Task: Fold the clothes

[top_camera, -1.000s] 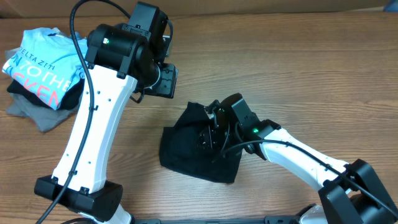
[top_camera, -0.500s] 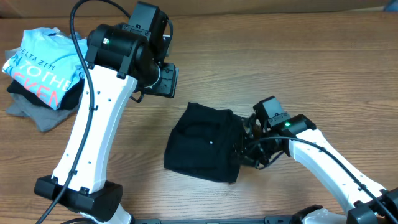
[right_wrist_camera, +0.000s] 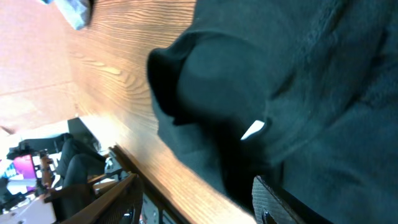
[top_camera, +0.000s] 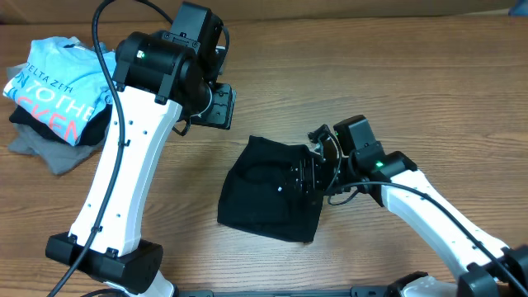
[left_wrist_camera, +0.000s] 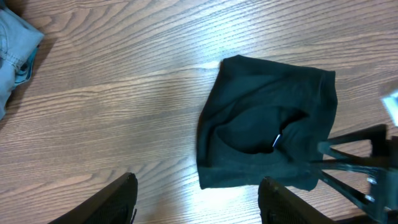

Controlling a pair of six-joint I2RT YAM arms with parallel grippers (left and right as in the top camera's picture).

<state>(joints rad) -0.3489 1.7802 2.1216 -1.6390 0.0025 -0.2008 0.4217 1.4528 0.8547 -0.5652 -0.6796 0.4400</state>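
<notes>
A black garment [top_camera: 266, 196] lies folded into a rough square in the middle of the wooden table, with a small white tag [left_wrist_camera: 277, 140] showing on top. Low over its right edge, my right gripper [top_camera: 317, 170] stands open; its wrist view is filled with the black cloth [right_wrist_camera: 261, 74] and nothing sits between its fingers [right_wrist_camera: 283, 205]. High above the table and back left of the garment [left_wrist_camera: 267, 134] hangs my left gripper [top_camera: 218, 106], open and empty, both fingers [left_wrist_camera: 115, 199] over bare wood.
A pile of clothes [top_camera: 54, 99], light blue printed shirt on top of black and grey ones, sits at the table's far left; a corner of it [left_wrist_camera: 15, 50] shows in the left wrist view. The left arm's white link [top_camera: 124, 173] stands between pile and garment.
My right gripper drew back from the garment's middle to its right edge and opened, letting go of the cloth. The garment now lies squarer and flatter. The left arm has not moved.
</notes>
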